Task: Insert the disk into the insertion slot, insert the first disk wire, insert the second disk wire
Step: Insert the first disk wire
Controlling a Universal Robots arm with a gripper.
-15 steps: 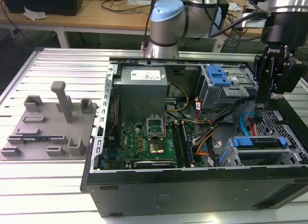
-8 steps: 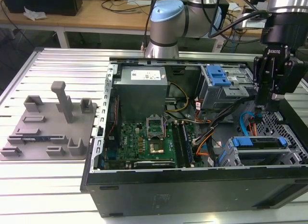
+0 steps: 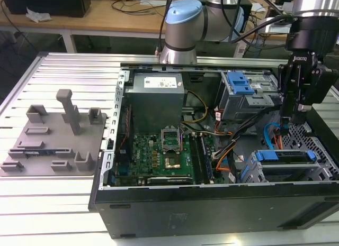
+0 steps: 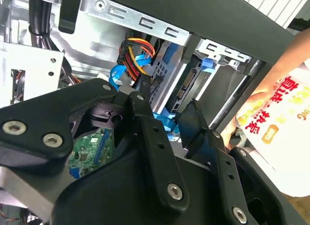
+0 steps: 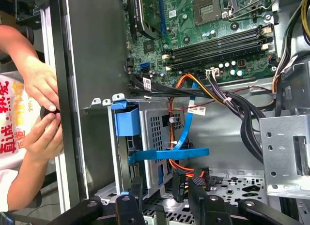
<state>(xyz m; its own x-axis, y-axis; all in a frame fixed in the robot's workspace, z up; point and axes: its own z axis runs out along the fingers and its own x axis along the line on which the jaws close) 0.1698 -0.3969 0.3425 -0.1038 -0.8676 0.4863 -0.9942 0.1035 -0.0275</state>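
The disk (image 3: 282,162), silver in its blue carrier, lies in the insertion slot (image 3: 253,171), a grey perforated bay at the case's corner on the exterior view's right. In the first wrist view the slot (image 5: 157,130) shows the carrier's blue tab (image 5: 127,121). The first disk wire (image 3: 271,134) (image 5: 188,130) (image 4: 115,76) loops blue beside the bay. My gripper (image 3: 285,127) (image 5: 167,193) (image 4: 167,117) hangs just above the bay's rear, open, fingers (image 4: 145,119) apart with the blue wire between them, untouched. A dark plug (image 4: 145,82) on red, orange and yellow wires sits by one fingertip.
A person's hands (image 5: 42,106) (image 4: 264,106) work at the case's outer wall near the bay. The motherboard (image 3: 159,151), the grey power supply (image 3: 156,95) and a taller cage with a blue latch (image 3: 241,90) crowd the case. Black cable bundles (image 5: 232,106) run past the bay.
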